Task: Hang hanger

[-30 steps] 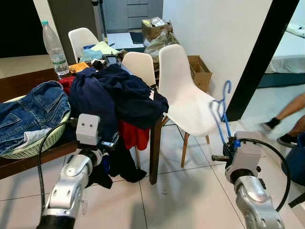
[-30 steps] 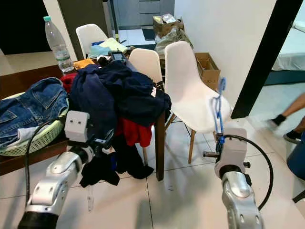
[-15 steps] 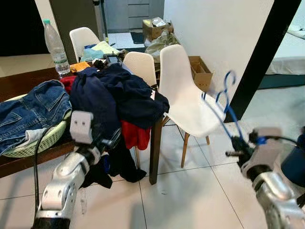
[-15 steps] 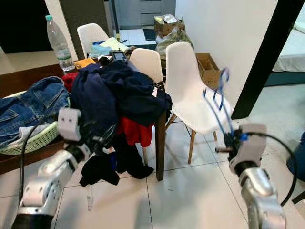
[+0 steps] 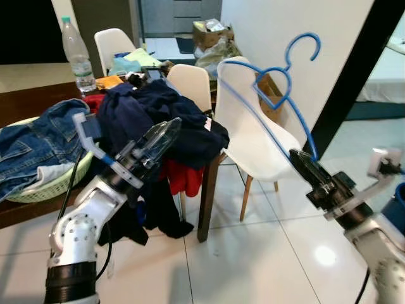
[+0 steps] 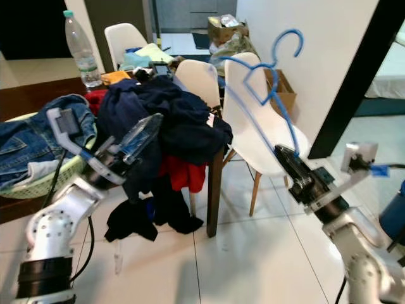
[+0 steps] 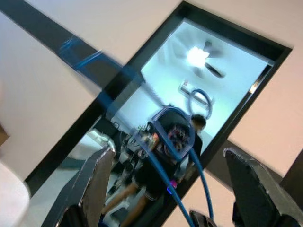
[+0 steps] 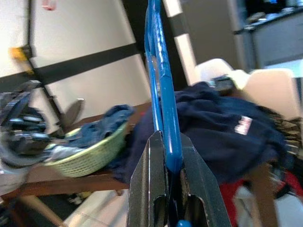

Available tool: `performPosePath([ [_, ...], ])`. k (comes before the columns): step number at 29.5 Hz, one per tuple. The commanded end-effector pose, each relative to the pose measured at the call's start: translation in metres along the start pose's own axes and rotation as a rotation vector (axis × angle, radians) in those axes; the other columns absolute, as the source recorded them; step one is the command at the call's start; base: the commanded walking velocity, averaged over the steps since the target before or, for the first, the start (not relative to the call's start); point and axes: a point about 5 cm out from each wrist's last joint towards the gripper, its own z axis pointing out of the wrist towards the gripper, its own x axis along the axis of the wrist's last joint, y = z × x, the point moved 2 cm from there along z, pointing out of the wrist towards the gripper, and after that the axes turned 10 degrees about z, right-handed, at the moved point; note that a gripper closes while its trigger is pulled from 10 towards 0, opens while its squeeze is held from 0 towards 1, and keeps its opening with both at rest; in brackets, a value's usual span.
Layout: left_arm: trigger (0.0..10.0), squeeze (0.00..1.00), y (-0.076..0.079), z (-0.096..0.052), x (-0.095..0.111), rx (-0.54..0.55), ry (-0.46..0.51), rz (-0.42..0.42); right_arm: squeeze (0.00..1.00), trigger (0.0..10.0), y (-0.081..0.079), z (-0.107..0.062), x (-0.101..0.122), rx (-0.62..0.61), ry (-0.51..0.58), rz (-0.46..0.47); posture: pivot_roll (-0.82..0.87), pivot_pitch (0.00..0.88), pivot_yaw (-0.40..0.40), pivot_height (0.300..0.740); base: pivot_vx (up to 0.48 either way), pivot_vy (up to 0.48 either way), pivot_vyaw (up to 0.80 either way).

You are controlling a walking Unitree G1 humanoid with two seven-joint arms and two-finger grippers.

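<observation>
A dining room with pale tiles is showing a dark wooden table [image 5: 19, 212] heaped with navy clothes [image 5: 161, 123], a green basket [image 5: 44, 187] of jeans and white chairs [image 5: 253, 136] beside it. The right gripper [image 5: 302, 166] is pinching the blue hanger [image 5: 278, 101] by one lower corner, fingers clamped tight on the wire, its hook pointing up in the air over the chair. The left gripper [image 5: 158, 139] is reaching toward it with fingers spread wide and empty. No rail is appearing here, so the robot is probably needing to steady the hanger, keep the hook upright, and find a rail before releasing.
</observation>
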Motion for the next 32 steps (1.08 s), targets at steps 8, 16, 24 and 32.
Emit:
performPosePath([
  [8,10.0,0.00,0.006,-0.016,0.009,-0.149,0.053,-0.187,0.00,10.0,-0.036,-0.010,0.000,0.273,-0.082,0.107,0.12,0.090,-0.033,0.740,0.000,0.000,0.00],
  [16,10.0,0.00,0.022,-0.005,0.012,-0.277,0.093,-0.284,0.00,10.0,-0.060,-0.008,-0.015,0.430,-0.193,0.192,0.12,0.080,-0.025,0.740,0.000,0.000,0.00],
  [24,0.0,0.00,0.025,-0.002,0.006,-0.319,0.069,-0.359,0.00,10.0,-0.071,-0.008,-0.025,0.474,-0.234,0.221,0.12,0.066,-0.011,0.740,0.000,0.000,0.00],
  [32,0.0,0.00,0.032,-0.003,0.006,-0.373,0.060,-0.385,0.00,10.0,-0.070,-0.008,-0.024,0.464,-0.241,0.219,0.12,0.070,-0.013,0.740,0.000,0.000,0.00],
])
